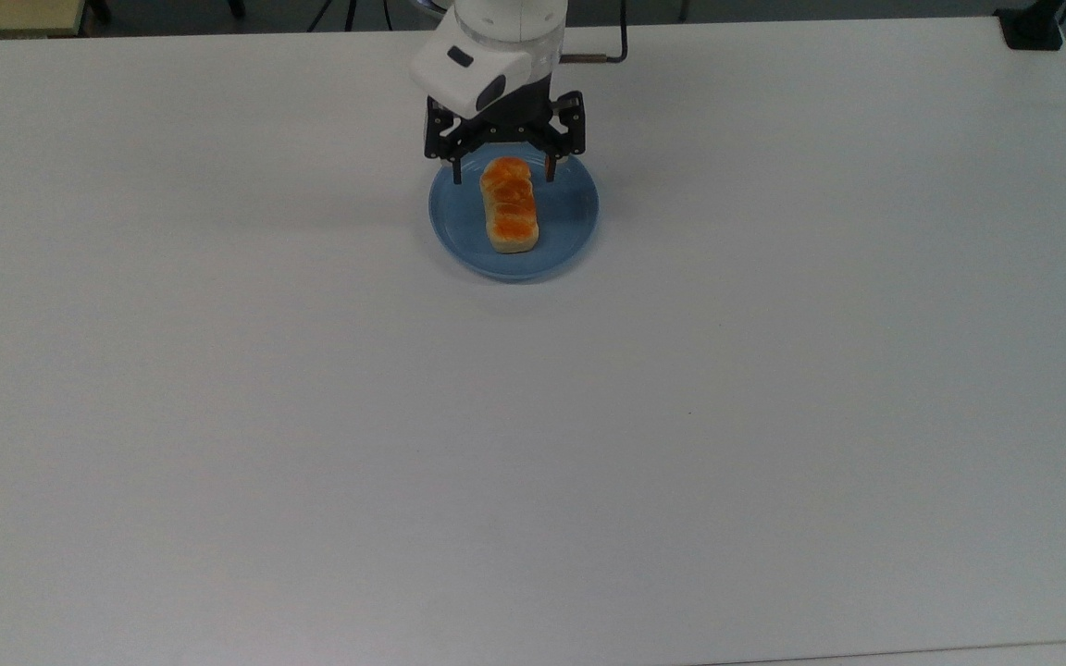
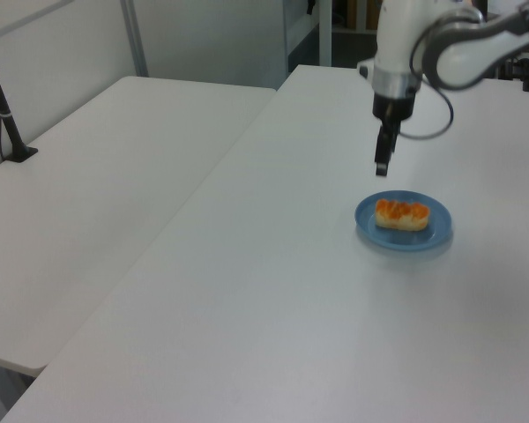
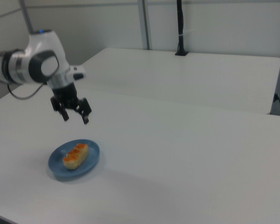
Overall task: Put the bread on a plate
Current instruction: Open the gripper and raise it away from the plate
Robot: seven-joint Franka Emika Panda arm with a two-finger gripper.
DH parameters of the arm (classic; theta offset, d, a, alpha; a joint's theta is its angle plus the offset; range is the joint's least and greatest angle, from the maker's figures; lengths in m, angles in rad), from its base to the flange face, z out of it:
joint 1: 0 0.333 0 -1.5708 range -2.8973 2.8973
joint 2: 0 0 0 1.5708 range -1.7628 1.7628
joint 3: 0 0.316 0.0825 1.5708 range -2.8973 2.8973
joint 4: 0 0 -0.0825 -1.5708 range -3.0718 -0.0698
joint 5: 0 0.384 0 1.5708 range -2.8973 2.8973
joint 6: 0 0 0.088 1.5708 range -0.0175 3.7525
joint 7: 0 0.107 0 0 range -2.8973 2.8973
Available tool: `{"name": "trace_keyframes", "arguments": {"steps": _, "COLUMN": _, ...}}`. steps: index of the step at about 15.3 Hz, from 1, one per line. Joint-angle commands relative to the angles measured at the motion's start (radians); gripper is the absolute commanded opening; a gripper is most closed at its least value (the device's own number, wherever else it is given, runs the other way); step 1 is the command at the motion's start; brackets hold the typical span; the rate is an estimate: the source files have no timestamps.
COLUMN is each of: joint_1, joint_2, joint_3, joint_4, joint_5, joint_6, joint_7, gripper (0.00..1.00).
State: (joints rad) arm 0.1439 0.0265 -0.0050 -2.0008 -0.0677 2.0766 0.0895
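Note:
The bread [image 1: 509, 205], an oblong loaf with an orange-brown lobed top and cream sides, lies flat on the light-blue plate [image 1: 565, 227]. The left view shows the bread [image 2: 402, 214] resting lengthwise on the plate [image 2: 370, 227]; the right view shows the bread [image 3: 75, 155] on the plate [image 3: 91, 160] too. My gripper [image 1: 502, 173] hangs open well above the plate's far edge, holding nothing. It appears high over the plate as the gripper [image 2: 381, 166] in the left view and as the gripper [image 3: 75, 116] in the right view.
The plate sits on a wide white table [image 1: 533, 416]. A second white table [image 2: 97, 167] stands beside it, with a black pole clamp [image 2: 9, 132] on it. A black cable [image 1: 621, 37] runs behind the arm.

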Motion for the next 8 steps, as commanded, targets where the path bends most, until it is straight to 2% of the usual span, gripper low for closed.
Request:
{"name": "trace_keyframes", "arguments": {"steps": 1, "joint_1": -0.02, "joint_2": 0.006, "joint_3": -0.015, "joint_4": 0.193, "joint_5": -0.009, "joint_6": -0.173, "joint_7": -0.007, "gripper": 1.0}}
{"name": "trace_keyframes", "arguments": {"steps": 4, "joint_1": -0.038, "joint_2": 0.006, "joint_3": -0.015, "joint_4": 0.322, "joint_5": -0.009, "joint_6": -0.318, "joint_7": -0.008, "gripper": 1.0}}
{"name": "trace_keyframes", "arguments": {"steps": 8, "joint_1": -0.069, "joint_2": 0.004, "joint_3": -0.016, "joint_4": 0.424, "joint_5": -0.004, "joint_6": -0.438, "joint_7": -0.037, "gripper": 1.0}}
